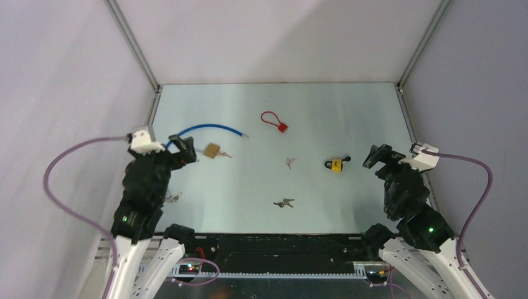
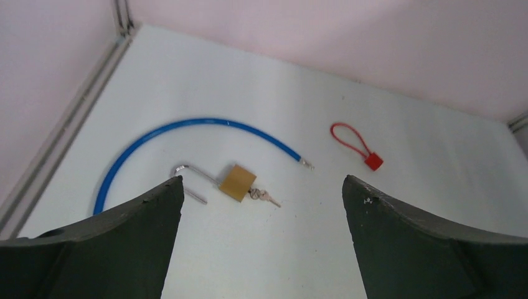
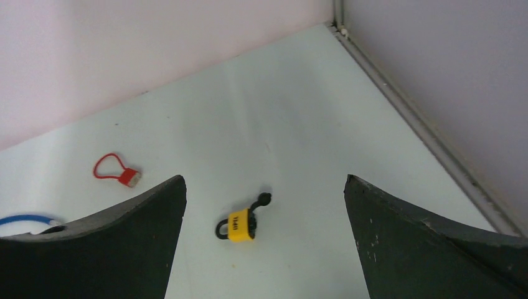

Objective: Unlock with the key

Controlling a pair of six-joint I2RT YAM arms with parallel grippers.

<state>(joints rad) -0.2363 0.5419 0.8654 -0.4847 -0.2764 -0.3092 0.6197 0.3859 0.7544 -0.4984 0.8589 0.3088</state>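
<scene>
table (image 1: pixel 348 106) pale | landmark: brass padlock (image 2: pixel 237 182), key (image 2: pixel 268 198) in it | blue cable (image 2: pixel 205 120) arcs just beyond | red cable lock (image 1: pixel 282 128) beyond-right | yellow padlock (image 1: pixel 336 165) well right | loose keys (image 1: pixel 290 162) right | key bunch (image 1: pixel 284 202) right, nearer

Robotics lab test cell, as I view it from my station. A pale table (image 1: pixel 249 180) is boxed in by blank panel walls (image 1: pixel 280 37) joined on aluminium rails (image 1: pixel 132 43). The left arm (image 1: pixel 146 187) and right arm (image 1: pixel 408 193) are bolted at its near edge, trailing purple cables (image 1: pixel 45 180). Scattered padlocks (image 1: pixel 336 165) and keys (image 1: pixel 284 202) lie on it.
</scene>
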